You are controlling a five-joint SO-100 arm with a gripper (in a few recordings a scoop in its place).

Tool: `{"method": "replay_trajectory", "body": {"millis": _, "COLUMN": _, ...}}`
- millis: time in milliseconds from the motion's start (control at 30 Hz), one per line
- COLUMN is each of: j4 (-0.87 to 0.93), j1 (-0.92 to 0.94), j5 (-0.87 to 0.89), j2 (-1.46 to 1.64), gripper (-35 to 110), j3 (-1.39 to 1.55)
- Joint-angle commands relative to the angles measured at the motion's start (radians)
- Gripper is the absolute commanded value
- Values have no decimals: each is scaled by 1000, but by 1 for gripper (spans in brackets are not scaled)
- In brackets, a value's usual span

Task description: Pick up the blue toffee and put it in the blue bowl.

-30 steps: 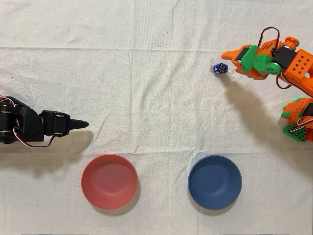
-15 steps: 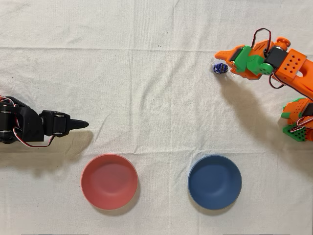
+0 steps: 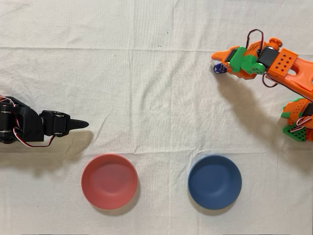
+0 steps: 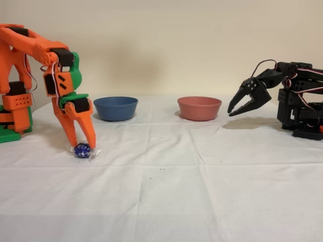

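Now your orange gripper (image 4: 82, 144) has come down over the blue toffee (image 4: 82, 150), fingers spread on either side, not yet closed. The toffee lies on the cloth (image 3: 146, 88), well apart from the blue bowl (image 3: 214, 182).

A white, creased tablecloth (image 3: 146, 73) covers the table, marked by a few tiny dark specks. The blue toffee (image 4: 82, 150) shines dark blue in foil, with clear, silvery wrapper ends. The blue bowl (image 3: 214, 182) is a plain matte blue; the other bowl (image 3: 109, 181) is salmon red. The orange arm (image 4: 30, 55) carries bright green parts, black servo blocks and red and black wires, and its gripper (image 4: 81, 143) has orange fingers. The idle black arm (image 4: 287, 96) is black all over, with red and white wires. The wall (image 4: 166, 45) in the fixed view is pale beige.
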Motion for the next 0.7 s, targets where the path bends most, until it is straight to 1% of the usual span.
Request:
{"method": "replay_trajectory", "body": {"millis": 0, "j4": -3, "j1": -8, "j5": -12, "j2": 12, "gripper": 40, "j3": -48}}
{"method": "replay_trajectory", "body": {"millis": 433, "j4": -43, "j1": -55, "j5": -6, "j2": -28, "gripper": 38, "j3": -3}}
{"method": "replay_trajectory", "body": {"millis": 667, "j4": -46, "j1": -58, "j5": -35, "j2": -41, "gripper": 28, "j3": -2}}
